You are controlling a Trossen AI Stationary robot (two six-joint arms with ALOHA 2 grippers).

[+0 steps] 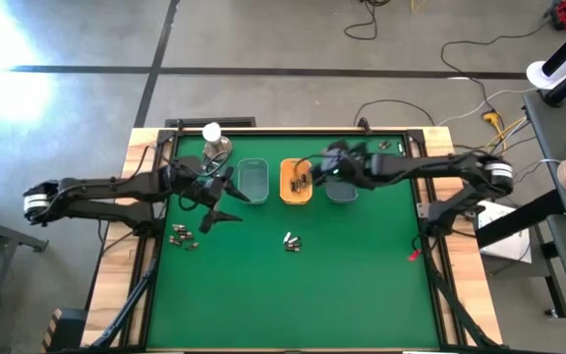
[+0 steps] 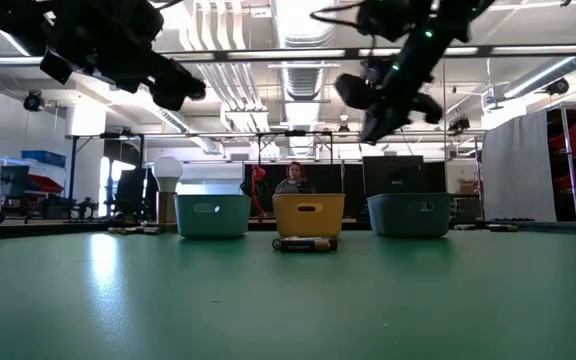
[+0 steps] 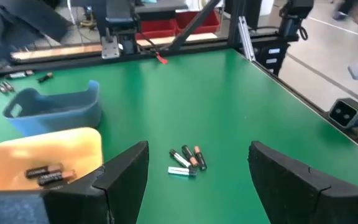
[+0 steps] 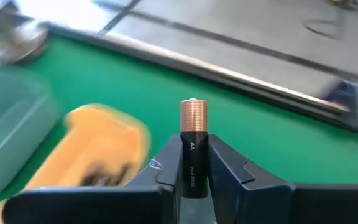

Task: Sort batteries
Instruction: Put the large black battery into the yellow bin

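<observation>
My right gripper point(image 1: 305, 179) hangs over the gap between the yellow and blue trays, shut on an AA battery point(image 4: 194, 143). The tray holds a few dark batteries point(image 3: 48, 175). My left gripper point(image 1: 232, 204) hovers open in front of the clear teal tray point(image 1: 254, 180), touching nothing. Its wrist view looks between its spread fingers at a small cluster of batteries point(image 3: 187, 162) lying on the green mat. That cluster point(image 1: 291, 241) lies near the table's middle. Another cluster point(image 1: 182, 235) lies toward the left. The blue tray point(image 1: 343, 191) is partly hidden under my right arm. My right gripper pinches the AA battery by its black body point(image 4: 193, 163) between the two fingers. The battery lies along the fingers, and its coppery end point(image 4: 194, 116) sticks out past the fingertips. It is lifted clear of the table, to the right of the yellow tray point(image 4: 98, 155).
A round metal dome with a white ball point(image 1: 214, 138) stands at the far edge, behind the teal tray. A few loose batteries point(image 1: 386, 146) lie near the far right corner. A wooden frame point(image 1: 126, 226) borders the mat. A person point(image 2: 293, 180) sits in the room beyond.
</observation>
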